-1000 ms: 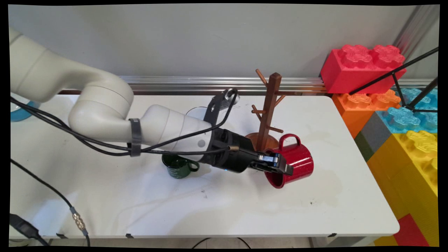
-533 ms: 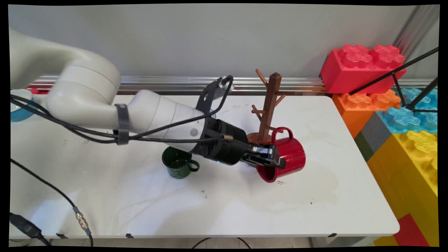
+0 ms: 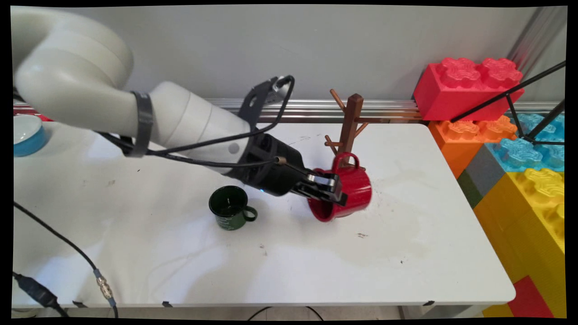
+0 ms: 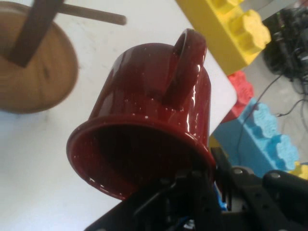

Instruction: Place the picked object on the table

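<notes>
Red enamel mug [image 3: 347, 189], clamped by its rim in the gripper [image 3: 332, 192], has risen off the table [image 3: 135, 253] and drifted toward ten o'clock, handle up beside the wooden mug tree [image 3: 350, 124]. Green mug [image 3: 229, 214] sits at nine o'clock.

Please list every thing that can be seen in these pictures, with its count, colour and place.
red mug: one, dark red, held tilted on its side above the table, in front of the mug tree, handle up
mug tree: one, brown wood with pegs and a round base, far middle of the table
green mug: one, dark green, upright on the table, left of the red mug
bowl: one, blue with white inside, far left of the table
table: one, white
giant toy bricks: several, red, orange, blue, yellow, stacked right of the table
gripper: one, black, clamped on the red mug's rim
</notes>
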